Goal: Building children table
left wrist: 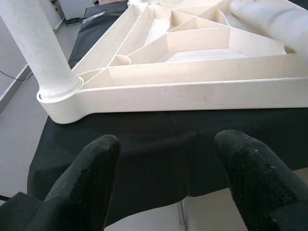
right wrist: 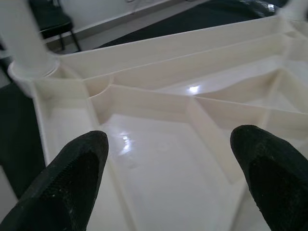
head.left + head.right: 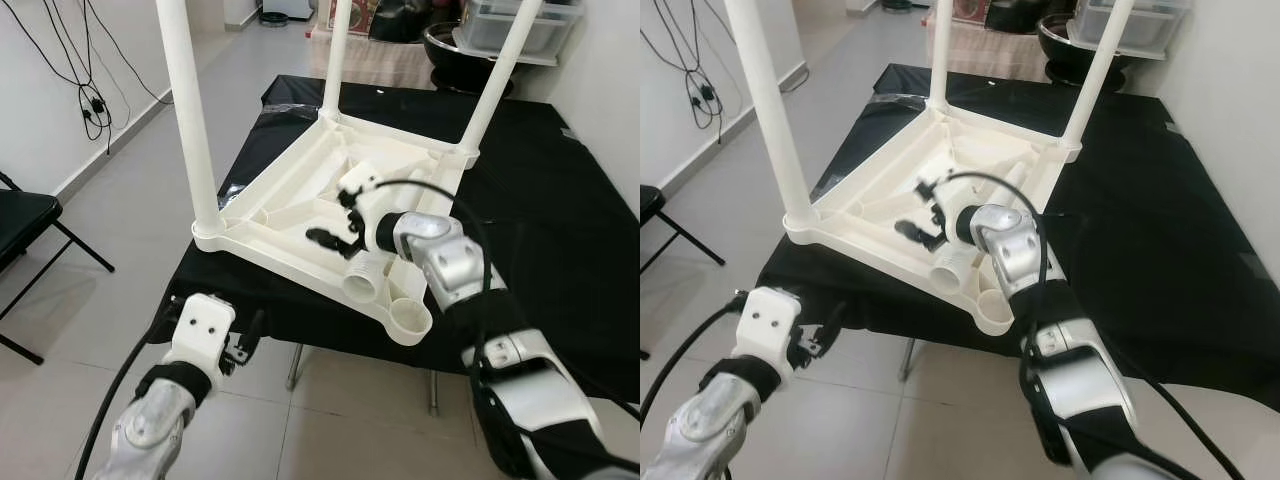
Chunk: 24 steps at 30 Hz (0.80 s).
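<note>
Pale tiled floor (image 3: pixel 130 190), white wall (image 3: pixel 40 90) with dangling black cables (image 3: pixel 92 100), black folding chair (image 3: pixel 25 225), black-draped table (image 3: pixel 560 230).

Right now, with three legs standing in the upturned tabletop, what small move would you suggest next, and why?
Probably lower the right gripper onto the loose leg lying in the tabletop and close on it. Its fingers are open above the ribs, and the near corner socket is empty. The left gripper hangs open at the near table edge, above table height.
</note>
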### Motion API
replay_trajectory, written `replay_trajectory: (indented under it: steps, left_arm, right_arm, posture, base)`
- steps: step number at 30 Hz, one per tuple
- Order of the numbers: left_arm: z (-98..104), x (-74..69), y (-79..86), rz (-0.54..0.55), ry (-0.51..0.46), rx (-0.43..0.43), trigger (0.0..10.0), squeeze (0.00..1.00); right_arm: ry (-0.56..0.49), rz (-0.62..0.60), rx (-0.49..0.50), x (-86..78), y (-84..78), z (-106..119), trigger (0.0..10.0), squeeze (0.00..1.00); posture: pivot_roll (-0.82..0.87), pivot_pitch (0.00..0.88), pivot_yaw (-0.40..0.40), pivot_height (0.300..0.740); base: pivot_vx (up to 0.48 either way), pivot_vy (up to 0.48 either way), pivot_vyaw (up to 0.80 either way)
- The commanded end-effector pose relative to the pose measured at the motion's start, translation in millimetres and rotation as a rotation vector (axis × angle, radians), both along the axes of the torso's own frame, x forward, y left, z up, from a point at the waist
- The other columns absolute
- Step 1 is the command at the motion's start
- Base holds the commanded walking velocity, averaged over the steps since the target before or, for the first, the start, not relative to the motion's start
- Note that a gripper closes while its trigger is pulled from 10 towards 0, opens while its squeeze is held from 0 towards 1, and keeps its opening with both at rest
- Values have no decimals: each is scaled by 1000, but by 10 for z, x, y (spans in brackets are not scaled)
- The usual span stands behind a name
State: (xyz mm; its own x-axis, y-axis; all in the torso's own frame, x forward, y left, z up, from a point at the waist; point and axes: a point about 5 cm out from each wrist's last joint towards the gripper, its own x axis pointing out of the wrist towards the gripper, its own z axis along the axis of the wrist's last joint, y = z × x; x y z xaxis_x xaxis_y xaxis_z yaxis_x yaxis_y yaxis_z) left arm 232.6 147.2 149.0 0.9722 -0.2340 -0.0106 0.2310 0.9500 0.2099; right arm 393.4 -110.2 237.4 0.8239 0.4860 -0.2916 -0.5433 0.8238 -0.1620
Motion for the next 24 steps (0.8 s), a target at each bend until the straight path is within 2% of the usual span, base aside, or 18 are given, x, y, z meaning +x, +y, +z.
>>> replay_trajectory:
  steps: [1, 5, 7, 9, 10, 13, 14, 15, 16, 20, 24]
  left_arm:
    - [-37, 4, -19, -10, 13, -8, 10000, 0]
    - [-28, 31, -41, -12, 5, -13, 10000, 0]
    - [2, 64, -55, -11, -10, -22, 10000, 0]
    - [53, 102, -58, -3, -37, -30, 10000, 0]
    - [53, 102, -58, -3, -37, -30, 10000, 0]
    - [161, 174, -68, 6, -86, -30, 10000, 0]
    - [161, 174, -68, 6, -86, -30, 10000, 0]
    - [207, 200, -79, 2, -101, -32, 10000, 0]
    - [297, 242, -122, -21, -128, -49, 10000, 0]
    - [316, 250, -133, -28, -133, -54, 10000, 0]
    - [427, 385, -223, -70, -168, -33, 10000, 0]
  right_arm:
    - [57, -73, 34, 22, -77, -3, 10000, 0]
    - [71, -120, 9, 50, -97, 48, 10000, 0]
    - [21, -98, 33, 56, -66, 143, 10000, 0]
    - [-101, -37, 66, 34, -17, 251, 10000, 0]
    - [-101, -37, 66, 34, -17, 251, 10000, 0]
    - [-199, 5, 260, -104, 48, 325, 10000, 0]
    - [-199, 5, 260, -104, 48, 325, 10000, 0]
    - [-195, 16, 322, -197, 66, 265, 10000, 0]
    - [-195, 25, 346, -391, 77, 96, 10000, 0]
    - [-195, 26, 347, -437, 79, 60, 10000, 0]
    - [-127, -81, 419, -644, -34, -205, 10000, 0]
  posture:
    - [-25, 83, -84, 740]
    - [-33, 74, -93, 740]
    - [-31, 71, -97, 740]
    - [-29, 67, -100, 740]
    - [-29, 67, -100, 740]
    - [-30, 60, -98, 740]
    - [-30, 60, -98, 740]
    - [-38, 57, -90, 740]
    - [-41, 55, -85, 740]
    - [-41, 55, -85, 740]
    - [-70, 33, -48, 740]
  base:
    - [0, 0, 0]
    - [0, 0, 0]
    - [0, 0, 0]
    - [0, 0, 0]
    - [0, 0, 0]
    - [0, 0, 0]
    - [0, 0, 0]
    - [0, 0, 0]
    - [0, 0, 0]
    - [0, 0, 0]
    - [0, 183, -800]
